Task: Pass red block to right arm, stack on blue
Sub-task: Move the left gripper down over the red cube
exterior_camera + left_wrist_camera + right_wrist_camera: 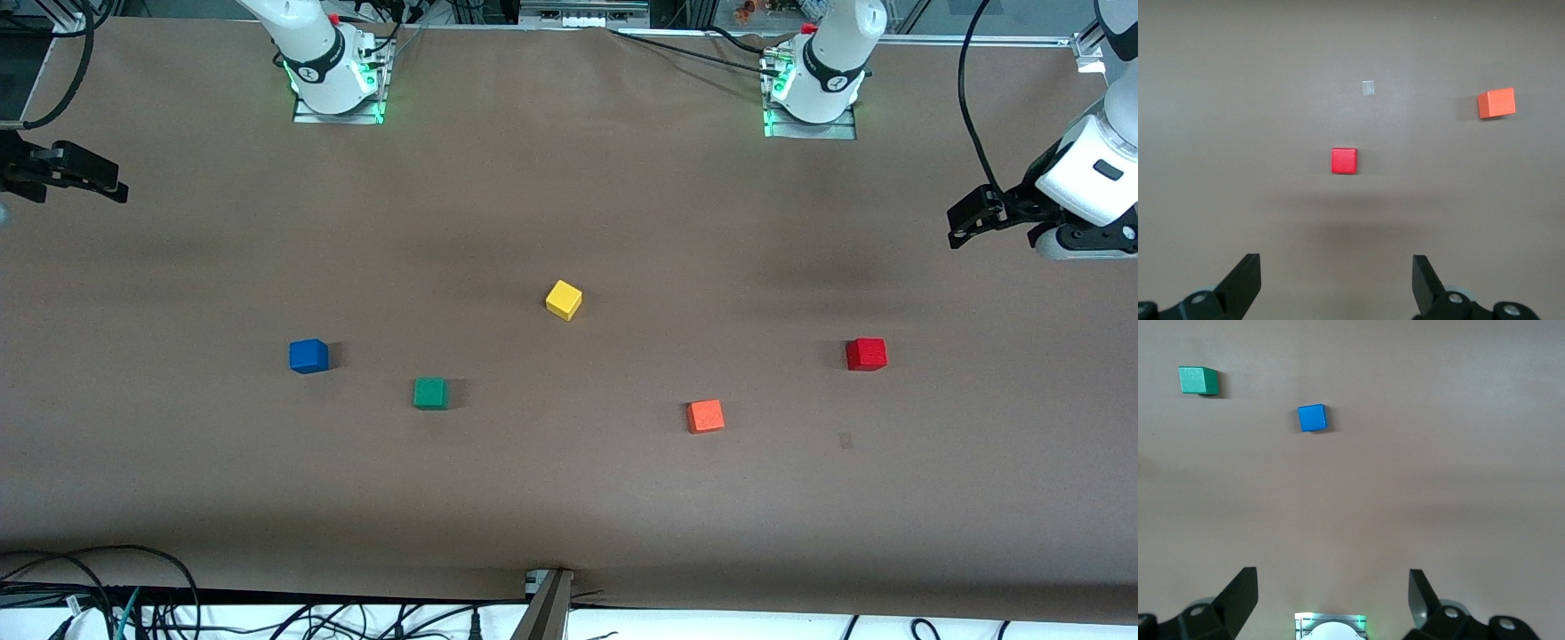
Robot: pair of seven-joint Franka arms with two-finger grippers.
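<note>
A: Red block [865, 353], clearance?
B: Bare table [569, 498] on every side; orange block [705, 415] nearest, still well apart, nearer the front camera.

A: Blue block [308, 356]?
B: Top uncovered; green block [430, 393] near, not touching.

A: Middle lane?
B: Yellow block [564, 299] alone, farther from the camera.

A: Grippers?
B: Left gripper [1337, 283] and right gripper [1333, 600] both spread wide, nothing between the fingers.

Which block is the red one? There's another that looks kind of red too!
Start at the left arm's end of the brown table, under the open left gripper. Two warm-coloured cubes sit there: the red block lies closer to the table's end, and the orange block is nearer the front camera and nearer the middle. The red block is the deeper, true red; its neighbour is lighter orange.
</note>
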